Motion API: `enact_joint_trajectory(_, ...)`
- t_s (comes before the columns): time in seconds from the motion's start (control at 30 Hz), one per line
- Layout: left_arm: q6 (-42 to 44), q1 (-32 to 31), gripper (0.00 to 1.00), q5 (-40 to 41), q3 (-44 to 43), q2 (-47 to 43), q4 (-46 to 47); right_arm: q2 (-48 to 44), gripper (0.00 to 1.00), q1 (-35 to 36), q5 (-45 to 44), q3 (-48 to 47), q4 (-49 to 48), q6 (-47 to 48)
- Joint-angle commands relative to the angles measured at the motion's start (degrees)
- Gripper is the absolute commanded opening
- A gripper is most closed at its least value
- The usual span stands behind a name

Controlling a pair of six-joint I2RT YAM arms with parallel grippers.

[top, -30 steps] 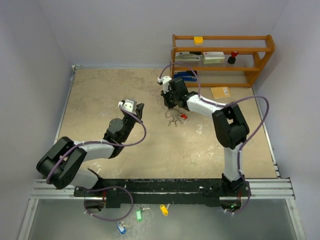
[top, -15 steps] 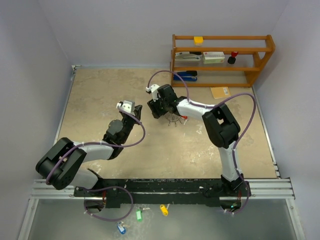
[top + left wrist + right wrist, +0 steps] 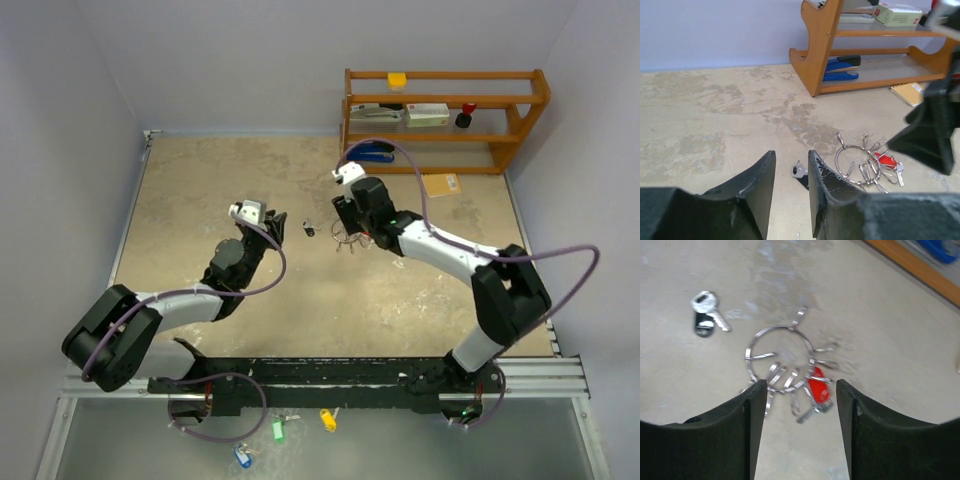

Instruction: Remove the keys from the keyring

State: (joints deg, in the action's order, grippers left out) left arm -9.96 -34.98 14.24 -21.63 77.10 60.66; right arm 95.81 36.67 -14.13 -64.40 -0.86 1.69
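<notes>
- Two grippers showed in my views, and neither held anything. The left gripper (image 3: 790,156) had its fingers parted by only a narrow gap, with bare table (image 3: 200,200) visible between them.
- The right gripper (image 3: 799,390) stood wide open just above the keyring (image 3: 776,356). In its wrist view the ring lay between and just beyond its two fingers.
- The keyring lay flat near the middle of the table, in front of the wooden shelf (image 3: 450,75). Several silver keys (image 3: 773,374) fanned along the ring, and the red-tagged key (image 3: 819,390) was at its right.
- One key with a black tag (image 3: 705,315) lay alone on the table, off the ring and to its left. In the overhead view it sat between the two grippers.
- The shelf stood at the far right of the table. A yellow block (image 3: 397,79) sat on its top board.
- Its middle board carried a white box, with a grey-white tool-like object to its left and a red-and-black object (image 3: 465,115) to its right.
- Its lowest board held a blue stapler (image 3: 373,152) at the left end.
- A tan pad (image 3: 440,184) lay on the table just in front of the shelf.
</notes>
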Motion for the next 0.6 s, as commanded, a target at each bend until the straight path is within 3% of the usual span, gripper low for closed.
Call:
enact_joint_trajectory(0.0, -1.96, 0.20, 0.50, 6.94, -1.80, -4.64, -5.92, -10.16, 0.62, -5.19, -6.57, 7.30, -7.09, -3.76)
enact_joint_trajectory(0.17, -3.81, 0.19, 0.61, 20.28, -2.62, -9.15, -14.45, -21.03, 0.72, -12.49, -10.02, 17.42, -13.36, -5.83)
enact_joint_trajectory(0.33, -4.77, 0.18, 0.66, 31.25, -6.05, -9.91, -26.94, -31.75, 0.75, -12.80, -20.57, 29.21, -22.40, -7.96)
enact_joint_trajectory(0.47, -7.54, 0.18, 0.67, 41.61, -6.90, -9.53, -32.25, -39.83, 0.81, -12.89, -25.58, 39.11, -29.80, -7.60)
enact_joint_trajectory(0.57, -6.84, 0.18, 0.67, 44.87, -7.22, -9.37, -34.82, -42.73, 0.82, -12.93, -27.50, 41.84, -31.64, -8.49)
